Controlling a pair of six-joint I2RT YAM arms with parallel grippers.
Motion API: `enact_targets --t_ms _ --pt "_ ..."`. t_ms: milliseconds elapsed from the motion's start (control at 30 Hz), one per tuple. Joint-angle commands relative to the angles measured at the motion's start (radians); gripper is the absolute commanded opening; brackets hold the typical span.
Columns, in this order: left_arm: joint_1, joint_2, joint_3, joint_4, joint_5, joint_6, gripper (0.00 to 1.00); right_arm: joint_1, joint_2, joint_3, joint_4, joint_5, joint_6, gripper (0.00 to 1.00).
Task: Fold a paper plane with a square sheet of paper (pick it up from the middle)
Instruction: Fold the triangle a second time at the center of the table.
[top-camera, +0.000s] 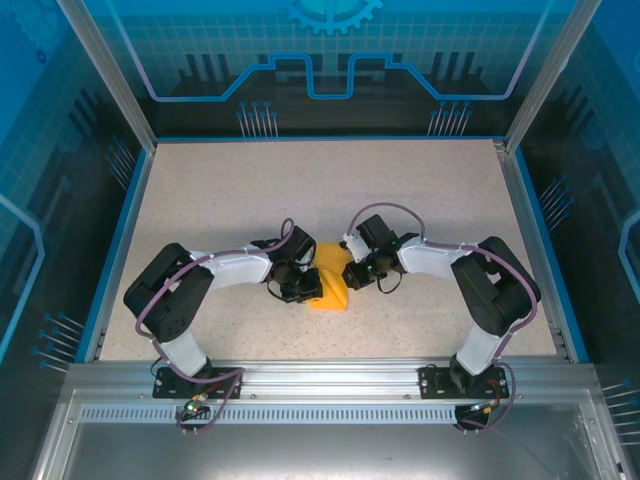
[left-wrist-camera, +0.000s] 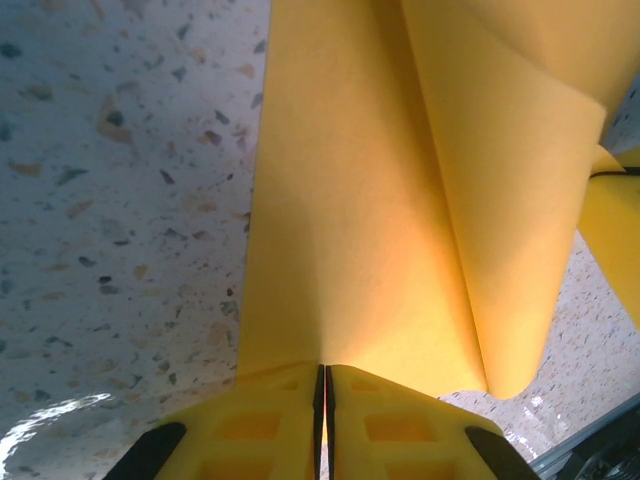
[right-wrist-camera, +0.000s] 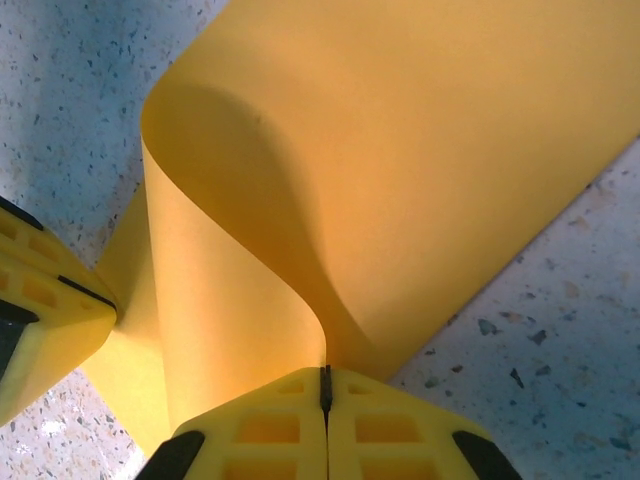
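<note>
Top view: sheet of paper (top-camera: 332, 292) lies at frame centre on the speckled table (top-camera: 250, 190), partly folded, between the two arms (top-camera: 240, 268); jaw state unreadable here.

Left wrist view: left gripper (left-wrist-camera: 325, 375) at bottom centre, jaws slightly open on the paper's near edge. Creased layers run up the frame.

Right wrist view: right gripper (right-wrist-camera: 325, 378) at bottom centre, clamped on the paper, which curls upward in a loop. A yellow finger of the other gripper touches the sheet at lower left.
</note>
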Motion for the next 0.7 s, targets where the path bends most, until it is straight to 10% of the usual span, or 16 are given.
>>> enact_targets --t_ms 0,667 --pt "-0.012 0.009 0.007 -0.028 -0.019 0.019 0.13 0.005 0.002 0.034 -0.034 0.020 -0.016 0.06" --pt "-0.017 0.004 0.011 -0.038 -0.028 0.025 0.13 0.015 0.018 0.051 -0.045 0.016 -0.013 0.06"
